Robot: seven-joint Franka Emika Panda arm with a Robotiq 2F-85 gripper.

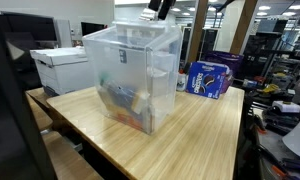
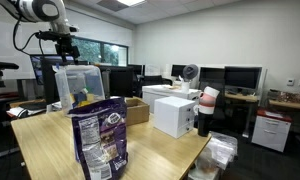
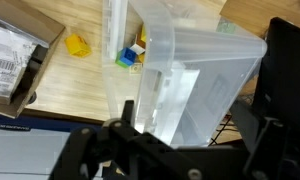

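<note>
Hovering open pincer (image 2: 63, 52) above clear bin (image 1: 140, 70), blue bag (image 1: 210, 78) beside; white box (image 1: 62, 70) near

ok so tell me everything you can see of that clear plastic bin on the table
The clear plastic bin is a tall, see-through box with faintly frosted walls, moulded ridges on one side and an open top with no lid in view. It stands upright on the wooden table. Small colourful blocks lie at its bottom. The open hand hangs just above its rim; no contact shows.
</note>
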